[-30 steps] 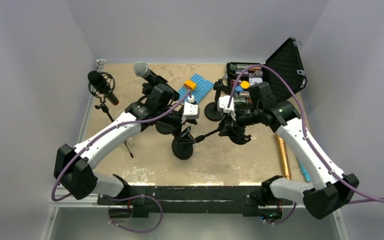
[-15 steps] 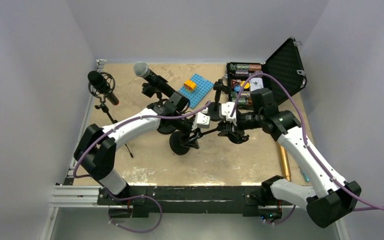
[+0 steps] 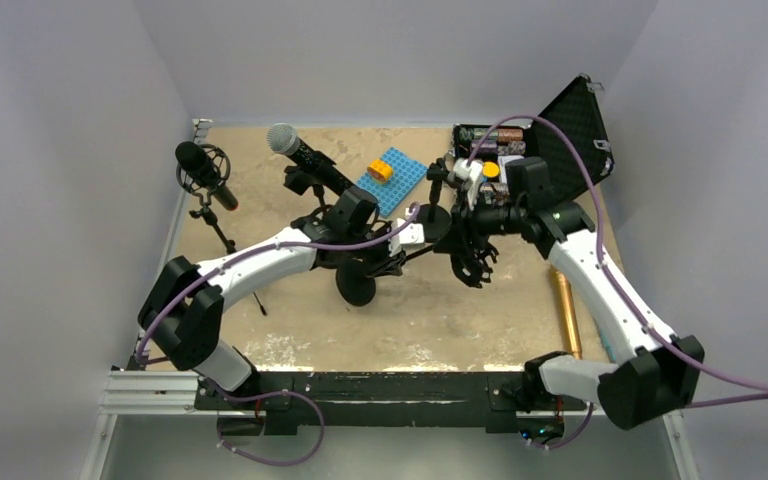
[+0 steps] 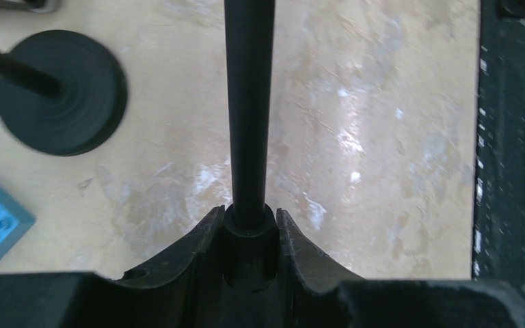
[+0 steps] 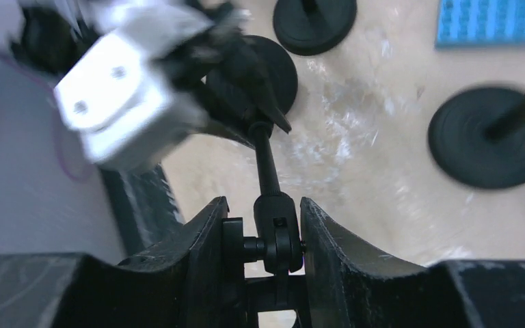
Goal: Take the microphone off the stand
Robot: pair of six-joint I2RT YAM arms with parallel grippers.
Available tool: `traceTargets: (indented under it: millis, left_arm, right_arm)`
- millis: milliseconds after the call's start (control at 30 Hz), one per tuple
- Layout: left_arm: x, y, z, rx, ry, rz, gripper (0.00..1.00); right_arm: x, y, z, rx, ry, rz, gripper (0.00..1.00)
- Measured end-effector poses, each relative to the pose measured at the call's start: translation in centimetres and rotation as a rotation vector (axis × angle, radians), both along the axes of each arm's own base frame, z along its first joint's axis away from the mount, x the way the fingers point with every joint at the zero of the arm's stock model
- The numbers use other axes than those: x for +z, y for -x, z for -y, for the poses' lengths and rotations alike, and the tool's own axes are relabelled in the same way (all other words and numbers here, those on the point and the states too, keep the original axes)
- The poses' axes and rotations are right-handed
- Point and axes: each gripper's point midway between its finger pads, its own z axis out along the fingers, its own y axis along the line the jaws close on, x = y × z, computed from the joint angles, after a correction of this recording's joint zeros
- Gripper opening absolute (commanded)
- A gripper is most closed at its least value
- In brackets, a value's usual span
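Note:
A black stand lies tilted between both arms, its round base [image 3: 357,287] low on the table. My left gripper [image 3: 398,250] is shut on the stand's pole [image 4: 248,123], which fills the gap at the gripper [image 4: 248,215]. My right gripper [image 3: 470,213] is shut on the stand's swivel joint [image 5: 277,236], seen between the jaws of the gripper [image 5: 263,205]. A black spidery mount [image 3: 474,262] hangs under it; I cannot tell whether a microphone sits in it. A grey-headed microphone [image 3: 295,148] stands clipped on another stand behind the left arm.
A black microphone [image 3: 200,167] in a shock mount stands on a tripod at far left. A blue studded plate [image 3: 392,178] with an orange brick lies at the back. An open black case [image 3: 565,125] stands back right. A brass tube [image 3: 564,310] lies right. Other stand bases [image 5: 489,137] sit nearby.
My left gripper has closed on the pole and moved down. The right arm has swung the stand's top toward the back, and the base has slid slightly left.

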Motion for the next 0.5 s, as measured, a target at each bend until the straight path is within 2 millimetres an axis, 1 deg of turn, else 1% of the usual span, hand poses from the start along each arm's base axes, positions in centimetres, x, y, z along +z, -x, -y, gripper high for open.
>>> traceTargets:
  millis: [33, 100, 167, 200, 233, 300, 333, 367, 400, 433, 467, 500]
  left_arm:
    - [0.2, -0.3, 0.0, 0.038, 0.009, 0.014, 0.0]
    - [0.6, -1.0, 0.0, 0.112, 0.03, 0.052, 0.12]
    - [0.5, -1.1, 0.2, 0.151, 0.048, 0.056, 0.18]
    - [0.3, -0.9, 0.3, 0.162, 0.052, 0.045, 0.26]
    - [0.0, -0.7, 0.4, 0.177, 0.052, 0.027, 0.37]
    - [-0.4, -0.3, 0.2, 0.206, 0.044, -0.009, 0.55]
    - [-0.4, -0.3, 0.1, 0.221, 0.041, -0.021, 0.62]
    - [-0.5, -0.3, 0.0, 0.235, 0.038, -0.033, 0.71]
    - [-0.5, -0.2, -0.2, 0.237, 0.032, -0.044, 0.75]
    - [-0.5, 0.0, -0.4, 0.233, 0.026, -0.052, 0.83]
    - [-0.5, 0.4, -0.7, 0.22, 0.016, -0.073, 0.95]
    - [-0.2, 0.8, -0.8, 0.198, 0.007, -0.087, 0.99]
  right_arm:
    - [0.2, -0.9, 0.2, -0.077, -0.034, -0.102, 0.0]
    - [-0.2, -2.1, 0.9, -0.211, -0.088, -0.28, 0.0]
    - [-1.1, -2.7, 1.8, -0.33, -0.117, -0.446, 0.0]
    - [-1.3, -2.8, 1.8, -0.353, -0.123, -0.491, 0.0]
    - [-1.6, -2.8, 1.8, -0.372, -0.127, -0.537, 0.0]
    - [-2.1, -2.9, 1.6, -0.389, -0.133, -0.593, 0.0]
    - [-2.2, -2.9, 1.5, -0.394, -0.135, -0.606, 0.0]
    - [-2.2, -2.9, 1.6, -0.397, -0.135, -0.609, 0.0]
    - [-2.1, -3.0, 1.7, -0.397, -0.136, -0.598, 0.0]
    - [-2.0, -3.1, 1.8, -0.389, -0.137, -0.582, 0.0]
    - [-1.9, -3.1, 1.9, -0.372, -0.134, -0.552, 0.0]
    - [-1.7, -2.9, 2.0, -0.347, -0.128, -0.515, 0.0]
